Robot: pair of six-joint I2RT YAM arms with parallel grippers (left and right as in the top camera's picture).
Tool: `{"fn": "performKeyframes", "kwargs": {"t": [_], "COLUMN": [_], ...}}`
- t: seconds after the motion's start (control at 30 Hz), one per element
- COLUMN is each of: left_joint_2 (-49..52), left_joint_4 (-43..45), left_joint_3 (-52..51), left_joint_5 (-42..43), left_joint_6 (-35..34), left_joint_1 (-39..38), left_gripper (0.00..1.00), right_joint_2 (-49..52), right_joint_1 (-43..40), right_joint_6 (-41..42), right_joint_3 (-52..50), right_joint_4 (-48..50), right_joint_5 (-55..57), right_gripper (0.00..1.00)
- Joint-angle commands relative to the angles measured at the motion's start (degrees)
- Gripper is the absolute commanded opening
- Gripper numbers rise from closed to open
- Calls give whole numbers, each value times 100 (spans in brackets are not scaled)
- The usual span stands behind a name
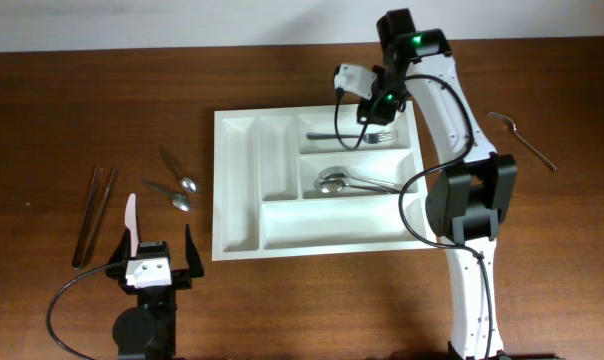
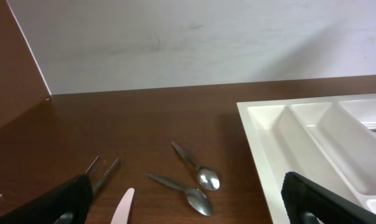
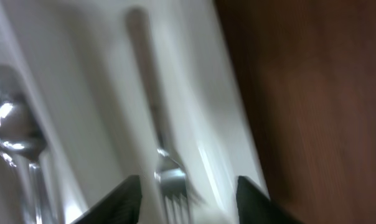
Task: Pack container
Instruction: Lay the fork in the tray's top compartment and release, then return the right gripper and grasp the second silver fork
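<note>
The container [image 1: 220,180], a large white tray, lies mid-table. A metal fork [image 1: 347,136] rests in its top crosswise compartment, and a spoon [image 1: 334,182] lies in the one below. My right gripper [image 1: 372,115] hovers over the fork's tines end. In the right wrist view its fingers stand apart on either side of the blurred fork [image 3: 152,106] without touching it, so the right gripper [image 3: 187,202] is open. My left gripper [image 1: 156,243] sits near the front left, wide open over the near end of a white knife [image 1: 131,222]; nothing is between its fingers [image 2: 57,202].
Two loose spoons [image 1: 180,195] lie left of the tray, also seen as spoons [image 2: 200,186] in the left wrist view. A pair of dark sticks [image 1: 94,210] lies further left. One more metal utensil [image 1: 522,140] lies at the far right.
</note>
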Motion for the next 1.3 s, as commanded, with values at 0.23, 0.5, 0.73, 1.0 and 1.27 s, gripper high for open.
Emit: {"fn": "performKeyframes", "kwargs": {"t": [0.23,0.5,0.73,1.0,1.27], "left_joint_2": [-44,-44,-44,-44,-44], "left_joint_4": [-7,-7,-7,-7,-7], "left_joint_3": [-20,-20,-20,-20,-20], "left_joint_5": [22,22,20,22,22], "left_joint_6": [55,55,55,55,55], "left_joint_1": [22,22,22,22,22], "left_gripper": [99,99,99,99,99], "right_joint_2": [-170,-96,151,173,173], "right_joint_1": [-1427,-2850,-3539,-3628,-3517], "right_joint_6": [1735,2157,2142,1462,1386], "right_joint_3": [660,640,466,-487,-1705], "right_joint_4": [-645,-542,-275,293,1318], "right_joint_5": [1987,1906,1462,992,977], "right_gripper": [64,66,66,65,66]}}
